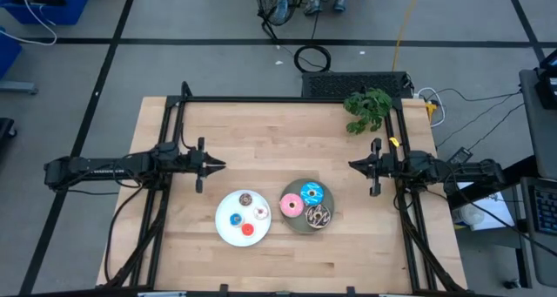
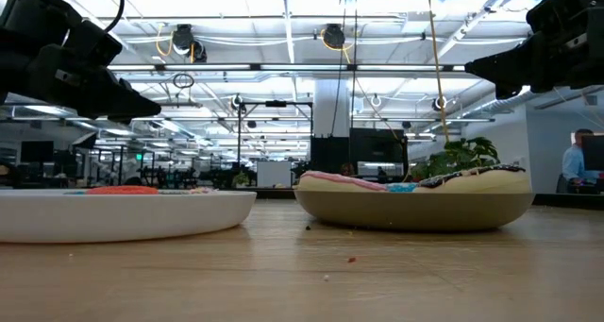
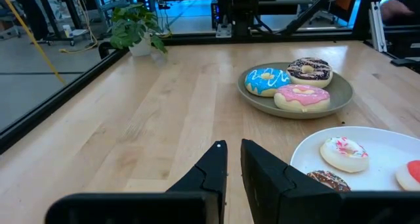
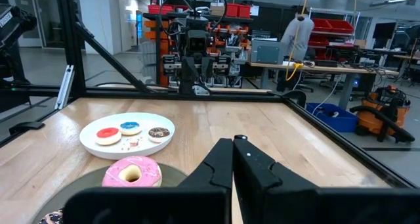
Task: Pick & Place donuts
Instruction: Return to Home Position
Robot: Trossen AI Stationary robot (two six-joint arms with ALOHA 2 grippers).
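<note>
The wooden tabletop [image 1: 261, 131] sits inside a black frame, with a dark arm lying along each side, both well above the wood. The left gripper [image 1: 218, 165] points inward from the left side. Its fingers [image 3: 213, 168] are drawn together with just a sliver between them and hold nothing. The right gripper [image 1: 354, 165] faces it from the opposite side, fingers [image 4: 220, 165] closed on nothing. Both are well clear of the plates.

Toward the front edge, two plates stand just beside each other. The white plate [image 1: 228, 234] is on the left and the grey plate [image 1: 287, 192] on the right. A small green plant [image 1: 368, 110] stands near the far right corner.

All three larger donuts are on the grey plate: the pink donut [image 1: 292, 206], the blue drizzled donut [image 1: 312, 193] and the dark chocolate donut [image 1: 318, 216], packed close together. The four tiny ones lie on the white plate: the brown donut [image 1: 245, 199], the whitish-pink donut [image 1: 260, 212], the tiny blue donut [image 1: 235, 219] and the red donut [image 1: 247, 230].
</note>
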